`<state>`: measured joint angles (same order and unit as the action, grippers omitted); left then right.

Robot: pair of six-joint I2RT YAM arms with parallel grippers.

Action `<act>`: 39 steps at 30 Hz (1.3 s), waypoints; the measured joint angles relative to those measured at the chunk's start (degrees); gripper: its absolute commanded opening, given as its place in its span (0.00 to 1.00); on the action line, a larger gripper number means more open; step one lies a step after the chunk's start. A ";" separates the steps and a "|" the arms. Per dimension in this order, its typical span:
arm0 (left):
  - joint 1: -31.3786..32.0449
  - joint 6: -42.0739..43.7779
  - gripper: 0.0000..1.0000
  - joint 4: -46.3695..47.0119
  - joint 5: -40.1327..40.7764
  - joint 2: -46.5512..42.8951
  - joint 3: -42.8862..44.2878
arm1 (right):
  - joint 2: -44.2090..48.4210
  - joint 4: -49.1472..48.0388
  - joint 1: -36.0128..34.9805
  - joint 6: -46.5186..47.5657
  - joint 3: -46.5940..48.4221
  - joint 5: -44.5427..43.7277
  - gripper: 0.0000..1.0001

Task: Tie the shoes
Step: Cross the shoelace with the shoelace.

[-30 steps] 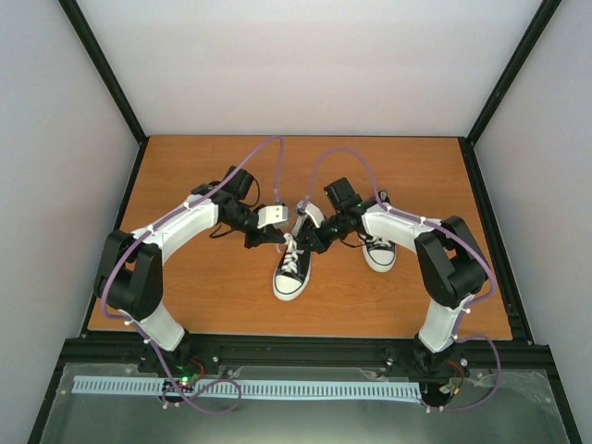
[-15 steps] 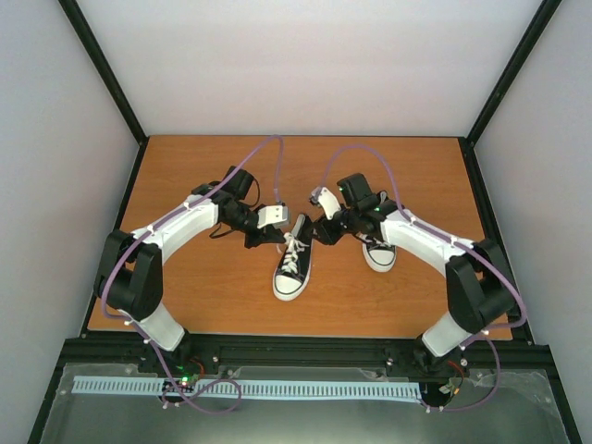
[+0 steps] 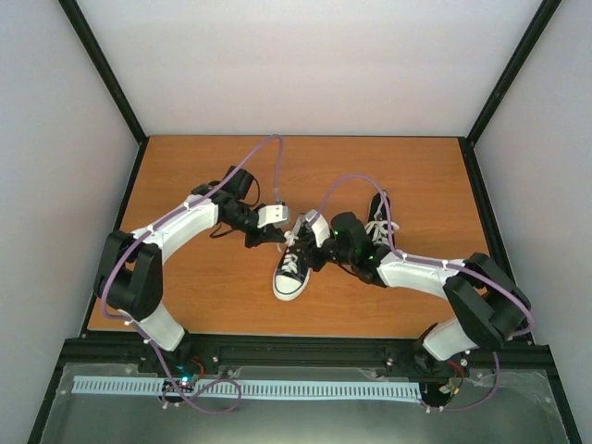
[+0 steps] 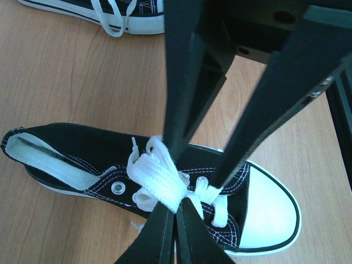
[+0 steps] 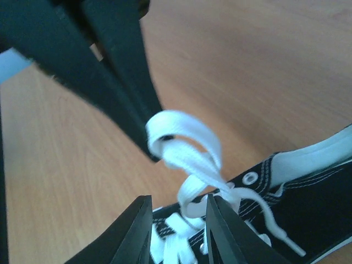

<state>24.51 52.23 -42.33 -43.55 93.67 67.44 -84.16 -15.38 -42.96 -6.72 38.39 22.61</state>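
Note:
One black sneaker (image 3: 289, 276) with a white toe cap lies mid-table, toe toward me. My left gripper (image 3: 277, 235) is shut on a loop of its white lace (image 4: 159, 170), pinched at the fingertips (image 4: 177, 204). My right gripper (image 3: 311, 248) is open just above the same shoe's laces. In the right wrist view its fingers (image 5: 137, 231) straddle the lace strand below the loop (image 5: 190, 129) without closing on it. The second sneaker (image 3: 379, 215) lies to the right, its toe hidden under my right arm. It also shows in the left wrist view (image 4: 110, 14).
The wooden table (image 3: 213, 296) is bounded by a black frame (image 3: 296, 347) in front and white walls at the sides and back. Both arms and their purple cables (image 3: 268, 148) crowd over the middle.
My right arm has raised its gripper slightly, turned it and partly opened it at the left shoe's laces. The left gripper has held still with the lace.

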 measured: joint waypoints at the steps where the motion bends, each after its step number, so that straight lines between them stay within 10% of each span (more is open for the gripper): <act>1: 0.00 0.00 0.01 0.07 0.00 0.00 0.00 | -0.48 -1.57 0.00 -0.90 0.00 -1.27 0.30; 14: 0.00 -0.02 0.01 0.31 -0.07 0.00 0.00 | -6.49 -5.51 -0.07 -4.52 1.33 -4.52 0.35; 26: 0.00 -0.04 0.01 0.28 -0.15 0.04 0.22 | -8.83 -6.14 -0.17 -3.87 3.21 0.63 0.06; 39: 0.00 -2.21 0.01 3.56 4.42 1.60 0.20 | 0.81 15.98 -0.17 0.44 5.95 16.39 0.03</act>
<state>24.51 50.02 -38.76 -39.13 95.26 67.64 -83.35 0.60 -43.13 -6.28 44.34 39.00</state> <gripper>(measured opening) 0.030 0.034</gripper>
